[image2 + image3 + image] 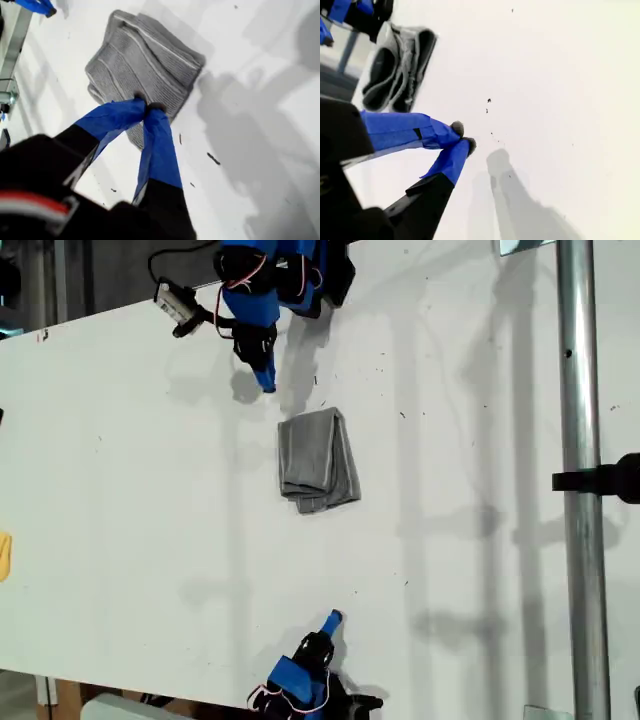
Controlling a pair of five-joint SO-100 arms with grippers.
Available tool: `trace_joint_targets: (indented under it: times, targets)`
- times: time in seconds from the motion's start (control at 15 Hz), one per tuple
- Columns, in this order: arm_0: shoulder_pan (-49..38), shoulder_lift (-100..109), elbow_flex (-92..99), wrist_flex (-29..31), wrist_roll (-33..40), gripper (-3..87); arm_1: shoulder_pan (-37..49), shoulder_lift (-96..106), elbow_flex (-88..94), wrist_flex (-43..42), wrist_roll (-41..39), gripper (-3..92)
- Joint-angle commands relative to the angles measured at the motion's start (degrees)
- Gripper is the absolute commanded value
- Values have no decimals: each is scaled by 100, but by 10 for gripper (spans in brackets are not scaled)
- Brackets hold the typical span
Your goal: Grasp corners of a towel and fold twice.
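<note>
Two blue-fingered grippers are drawn back from the thin grey cloth towel with fine pale stripes [318, 460], which lies folded into a compact, thick rectangle on the flat white table [120, 490]. Its stacked layers show along the edges in the first wrist view [145, 55]. In the second wrist view the towel [395, 70] appears as a bundle of folds, seen edge-on.

My first gripper [267, 383] hangs near the towel, just off its upper corner on the exterior view's left, and is not touching it. In its own view the jaws [147, 107] are pressed together at the tips with nothing between them, and the towel's near edge lies under them. My second gripper [333, 618] is well apart from the towel on the opposite side, towards the exterior view's bottom edge. Its jaws [42, 6] [462, 138] are likewise closed tip to tip and empty, over bare table. The towel's corners are tucked into the fold, and I cannot tell them apart.

A tall shiny metal pole [580, 480] stands well away from the towel on the exterior view's right. A small yellow object [4, 555] sits well away from the towel at that view's left edge.
</note>
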Motion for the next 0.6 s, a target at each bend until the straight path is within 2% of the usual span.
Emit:
trace_joint_targets:
  times: [0.0,0.07,0.53]
  targets:
    - [-88,9,35,70,1354,-4,193,721,378,949,492,7]
    - [-88,9,35,70,1354,-4,272,721,756,1354,1063,107]
    - [-105,9,35,70,1354,-4,-114,677,826,1318,958,118]
